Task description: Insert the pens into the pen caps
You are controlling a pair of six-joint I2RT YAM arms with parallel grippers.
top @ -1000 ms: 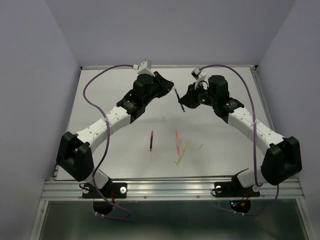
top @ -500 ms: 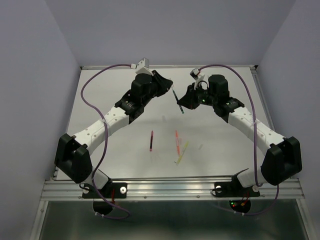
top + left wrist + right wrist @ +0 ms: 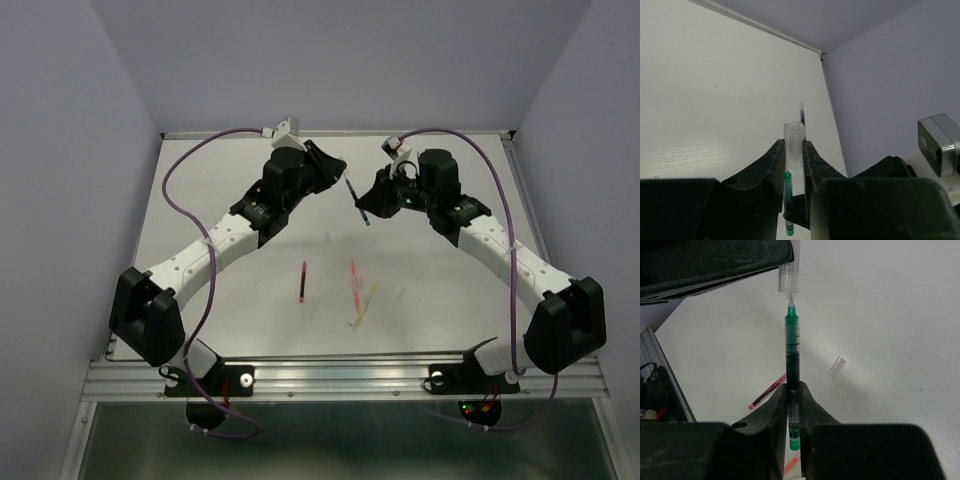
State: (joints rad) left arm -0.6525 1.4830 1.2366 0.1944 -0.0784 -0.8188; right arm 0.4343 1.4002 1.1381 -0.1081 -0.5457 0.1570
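Note:
My left gripper [image 3: 794, 146] is shut on a clear pen cap [image 3: 794, 134] that stands up out of its fingertips. My right gripper [image 3: 793, 388] is shut on the green pen [image 3: 792, 340], with the pen's pale tip touching the cap's [image 3: 789, 281] open mouth. From above, the green pen [image 3: 356, 200] bridges the left gripper [image 3: 342, 172] and the right gripper [image 3: 369, 208] above the far middle of the table. The maroon pen [image 3: 302, 282], orange-red pen [image 3: 354, 283] and yellow pen [image 3: 364, 304] lie on the white surface nearer the bases. A thin dark blue pen [image 3: 802, 113] lies beyond the held cap.
One loose cap [image 3: 837, 366] lies on the table below my right gripper, and another faint cap [image 3: 402, 294] rests right of the yellow pen. Lilac walls [image 3: 100, 120] enclose the table on three sides. A metal rail [image 3: 340, 378] runs along the near edge.
The left arm has shifted slightly and the green pen's tip has closed up to the cap. Both grips are unchanged.

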